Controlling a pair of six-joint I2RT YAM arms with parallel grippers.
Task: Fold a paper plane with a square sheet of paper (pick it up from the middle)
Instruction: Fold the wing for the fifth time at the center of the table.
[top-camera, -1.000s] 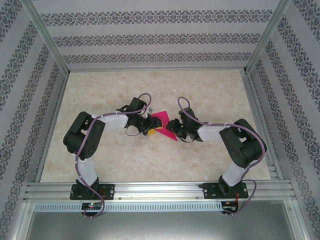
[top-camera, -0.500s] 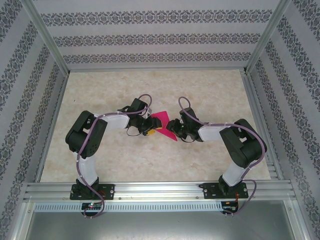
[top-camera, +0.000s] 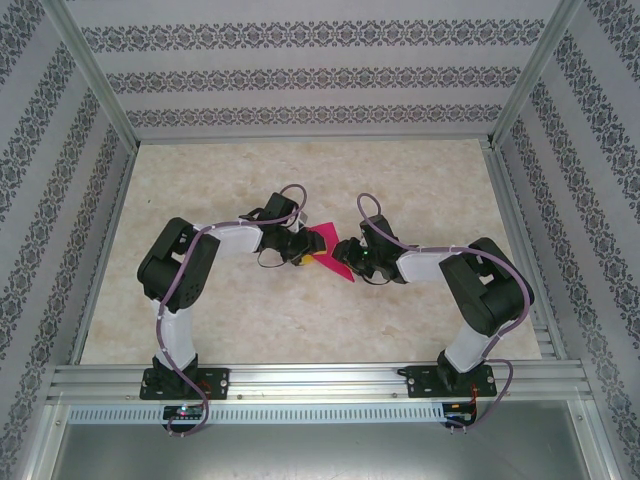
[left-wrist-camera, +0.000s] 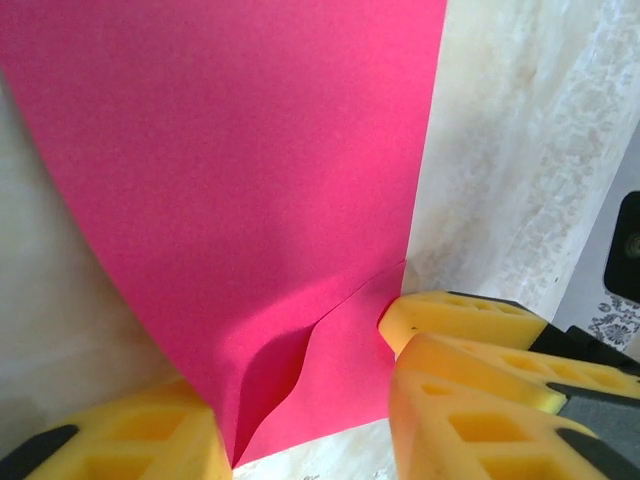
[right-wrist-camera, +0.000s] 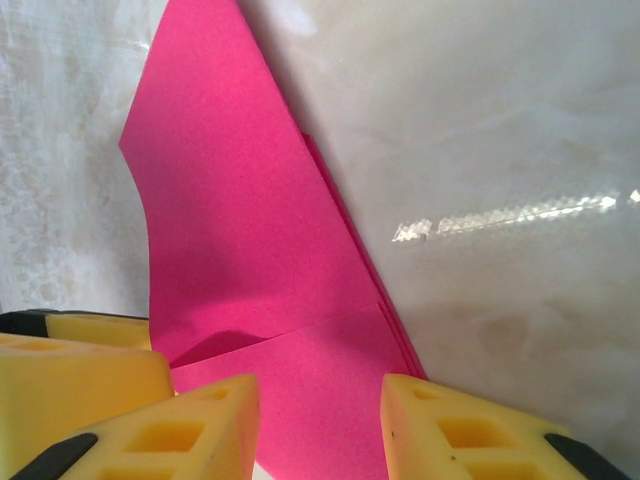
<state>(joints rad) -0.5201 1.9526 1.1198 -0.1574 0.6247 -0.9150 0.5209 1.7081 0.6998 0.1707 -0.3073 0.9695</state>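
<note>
Pink paper (top-camera: 330, 262) at mid-frame sits between the left hand (left-wrist-camera: 300, 380) and the right hand (right-wrist-camera: 318, 395); each stands part-open astride it, not clamped.

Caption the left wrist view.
Left gripper, jaws apart, straddles the curling, partly folded magenta-pink paper sheet on marbled table.

The magenta paper (left-wrist-camera: 230, 170) filled the upper left and centre of the frame, a loose flap (left-wrist-camera: 345, 350) curling near the lower middle. The left gripper (left-wrist-camera: 300, 425) straddled its lower end, one yellow finger (left-wrist-camera: 120, 440) at lower left, the other (left-wrist-camera: 470, 400) at lower right against the paper's edge. Pale marbled table (left-wrist-camera: 500, 150) lay right.
</note>
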